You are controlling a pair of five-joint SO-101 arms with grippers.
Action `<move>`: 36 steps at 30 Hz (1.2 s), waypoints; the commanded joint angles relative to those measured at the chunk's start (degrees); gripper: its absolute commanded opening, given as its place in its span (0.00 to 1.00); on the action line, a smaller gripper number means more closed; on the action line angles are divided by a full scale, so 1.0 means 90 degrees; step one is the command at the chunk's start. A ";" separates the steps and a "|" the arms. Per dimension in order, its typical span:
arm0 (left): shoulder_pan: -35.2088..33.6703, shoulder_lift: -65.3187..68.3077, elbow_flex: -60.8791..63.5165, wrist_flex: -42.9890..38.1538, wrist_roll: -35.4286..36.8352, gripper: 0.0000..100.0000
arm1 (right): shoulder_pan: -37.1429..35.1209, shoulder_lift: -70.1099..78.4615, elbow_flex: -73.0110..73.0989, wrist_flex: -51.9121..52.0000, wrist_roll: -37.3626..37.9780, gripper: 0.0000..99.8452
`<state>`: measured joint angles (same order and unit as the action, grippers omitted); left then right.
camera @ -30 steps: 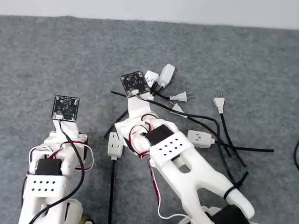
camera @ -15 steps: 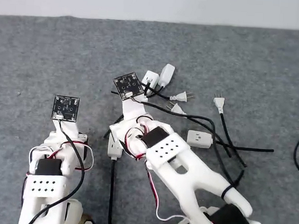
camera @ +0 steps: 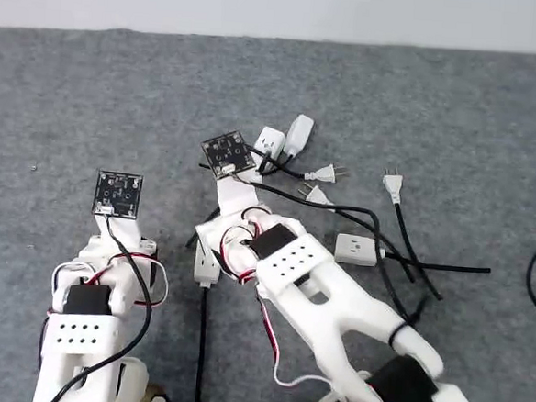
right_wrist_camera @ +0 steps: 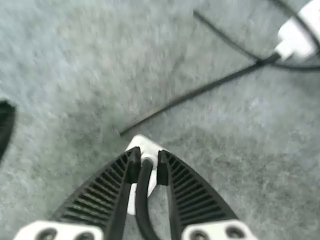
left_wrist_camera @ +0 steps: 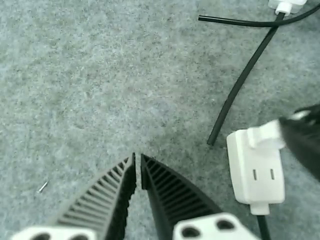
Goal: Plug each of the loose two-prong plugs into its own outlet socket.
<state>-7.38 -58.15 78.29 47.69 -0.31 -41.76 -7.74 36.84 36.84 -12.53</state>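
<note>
Left gripper [left_wrist_camera: 138, 162]: my ribbed black fingers closed, empty, over fuzzy grey carpet [left_wrist_camera: 75, 75]. Right gripper [right_wrist_camera: 145, 161]: mine, clamped on round black cord [right_wrist_camera: 144, 200] at boxy white socket [camera: 204, 263]. Pronged plug [camera: 393, 184] lies at two o'clock from the socket.

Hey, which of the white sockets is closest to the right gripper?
The socket lying between the two arms, with a plug held at its end by the right gripper; the other sockets lie farther off.

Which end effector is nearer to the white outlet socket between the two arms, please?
Right. The right end effector grips the black cord at the socket; the left end effector sits beside it, apart.
</note>
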 commanded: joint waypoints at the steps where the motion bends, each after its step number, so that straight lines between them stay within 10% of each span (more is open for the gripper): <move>1: -0.0029 0.0010 -0.0073 -0.0147 0.0020 0.02 | -0.0054 0.0171 -0.0371 -0.0122 -0.0039 0.01; 27: -0.0059 -0.0020 -0.0073 -0.0156 0.0020 0.02 | -0.0542 0.0562 -0.0244 0.0747 0.0293 0.02; 36: -0.0234 -0.0020 -0.0063 -0.0400 -0.0234 0.02 | -0.0825 0.0503 -0.0420 0.0747 -0.0225 0.26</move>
<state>-8.79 -58.15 78.29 45.58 -1.01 -48.62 -2.20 35.78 43.25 -12.35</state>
